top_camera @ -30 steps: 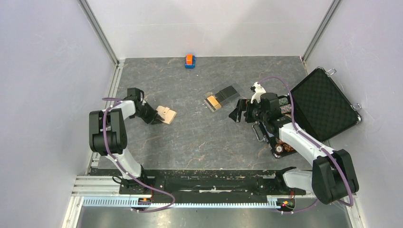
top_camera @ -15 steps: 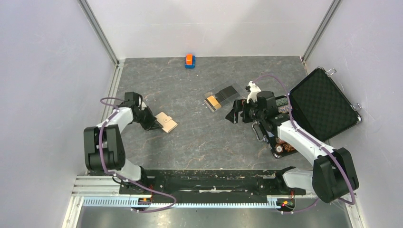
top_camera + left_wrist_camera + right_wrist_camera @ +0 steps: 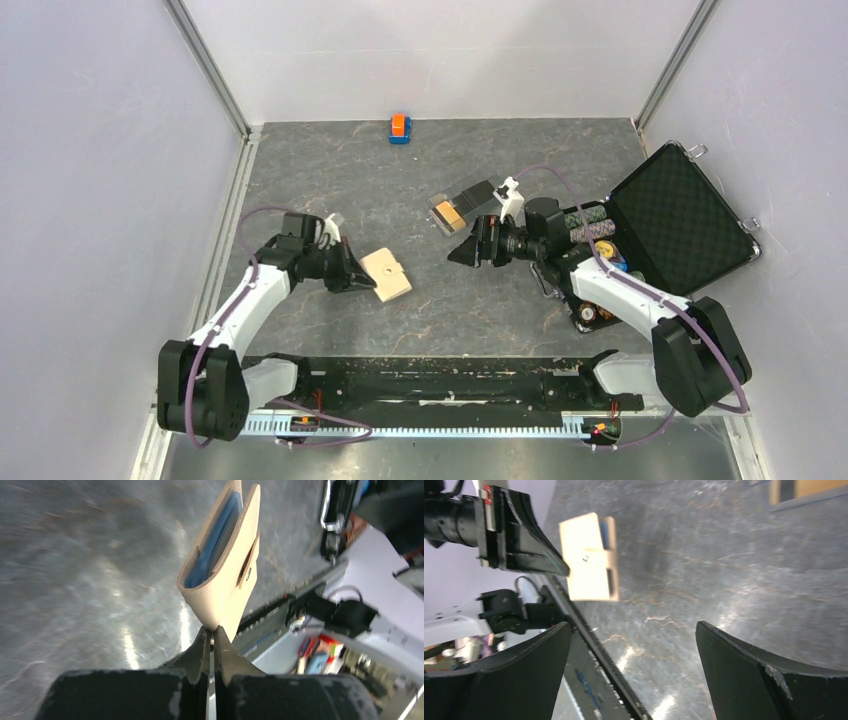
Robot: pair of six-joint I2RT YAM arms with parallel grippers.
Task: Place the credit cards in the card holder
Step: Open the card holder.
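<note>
- Left gripper (image 3: 352, 274), from above at about 8 o'clock of the table (image 3: 430, 315) centre: clamped narrow on one edge of the card holder (image 3: 386, 275), with only the tan wall pinched between the fingers.
- From the left wrist: holder edge-on at 12 o'clock of the fingertips, tab side to the right, mouth open with blue showing inside. Card or lining, cannot tell.
- From above: holder tilted, its broad tan face turned up toward the camera. Lifted off the table.
- Right gripper (image 3: 468, 247), at about 4 o'clock just off the table centre: spread wide, nothing between the fingers, pointed toward 9 o'clock at the holder and well apart from it.
- From the right wrist: holder and the closed left fingers up at 11 o'clock, bare grey table between the two black right fingers.
- Credit cards (image 3: 465, 207): a row in clear plastic lying flat at about 1 o'clock of the table centre, just beside the right gripper at its 12 o'clock. Black card at the far right end, orange-gold one at the near left end.
- Small orange-and-blue block (image 3: 399, 128) at 12 o'clock by the far edge.
- Open black foam-lined case (image 3: 680, 215) at 3 o'clock, beyond the right arm.
</note>
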